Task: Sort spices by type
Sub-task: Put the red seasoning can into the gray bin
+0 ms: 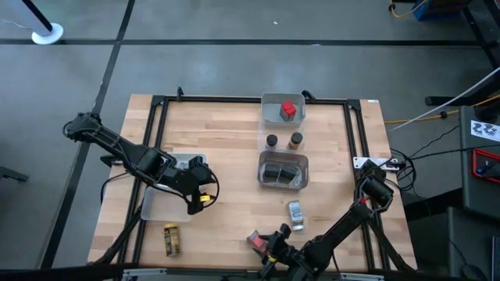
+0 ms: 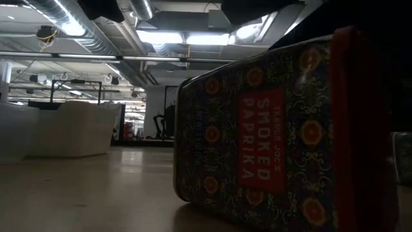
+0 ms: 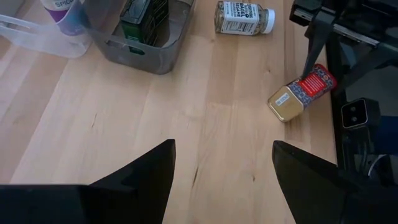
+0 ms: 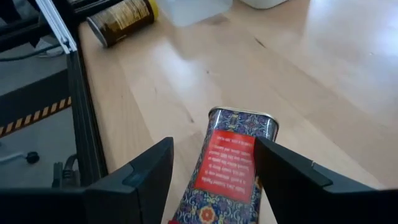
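Observation:
A red and patterned smoked-paprika tin [image 1: 256,240] lies near the table's front edge, filling most of the low view [image 2: 270,142]. My right gripper [image 1: 270,245] is not yet shut on it. My left gripper [image 3: 221,180] hangs open above the bare wood at the left, beside a clear tray [image 1: 156,199], with nothing between its fingers. A silver-labelled jar [image 1: 295,211] lies on its side behind the tin. A brown jar with a yellow end [image 1: 170,239] lies at the front left. My right gripper is part open, with its two fingers by the tin's two long sides [image 4: 200,167], near the end closest to the gripper. The fingers slant down from the table's right and lie along the tin. Its gold far end [image 3: 283,104] points away, and its lower edge [image 2: 183,205] is on the table.
At the middle back stand a clear tray [image 1: 269,117] with a red box [image 1: 288,109], two small round jars [image 1: 271,141] [image 1: 294,141], and a tray [image 1: 261,173] of dark green tins. Black frame rails [image 1: 160,125] run along the table's edges.

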Action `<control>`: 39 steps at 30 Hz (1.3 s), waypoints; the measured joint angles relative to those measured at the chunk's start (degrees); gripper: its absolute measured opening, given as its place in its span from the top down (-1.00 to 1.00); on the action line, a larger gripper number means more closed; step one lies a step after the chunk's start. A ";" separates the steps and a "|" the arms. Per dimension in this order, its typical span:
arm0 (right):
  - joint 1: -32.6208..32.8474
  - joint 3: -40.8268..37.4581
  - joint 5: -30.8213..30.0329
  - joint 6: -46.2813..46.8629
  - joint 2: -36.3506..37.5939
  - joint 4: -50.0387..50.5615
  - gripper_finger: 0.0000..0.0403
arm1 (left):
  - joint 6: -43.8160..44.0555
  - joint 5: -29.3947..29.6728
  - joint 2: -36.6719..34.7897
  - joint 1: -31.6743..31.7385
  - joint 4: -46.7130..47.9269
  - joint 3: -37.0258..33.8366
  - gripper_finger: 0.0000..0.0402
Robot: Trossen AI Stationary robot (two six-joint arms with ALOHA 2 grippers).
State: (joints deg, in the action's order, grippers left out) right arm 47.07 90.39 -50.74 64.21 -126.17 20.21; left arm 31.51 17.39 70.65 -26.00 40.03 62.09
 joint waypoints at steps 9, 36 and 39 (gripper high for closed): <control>-1.05 0.02 1.86 -0.03 0.09 1.00 -0.12 | 0.00 0.00 0.00 -0.01 0.00 0.00 -0.25; -0.98 5.59 -2.19 -5.12 -0.11 4.89 -0.12 | -1.51 0.00 0.00 -0.01 0.00 0.00 -0.25; -0.98 6.90 -1.44 -4.11 -0.09 7.35 -0.12 | -1.51 0.00 0.00 0.00 0.02 0.00 -0.25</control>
State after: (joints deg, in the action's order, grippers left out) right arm 46.09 97.28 -52.18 60.11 -126.26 27.56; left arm 30.00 17.39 70.65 -26.00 40.05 62.08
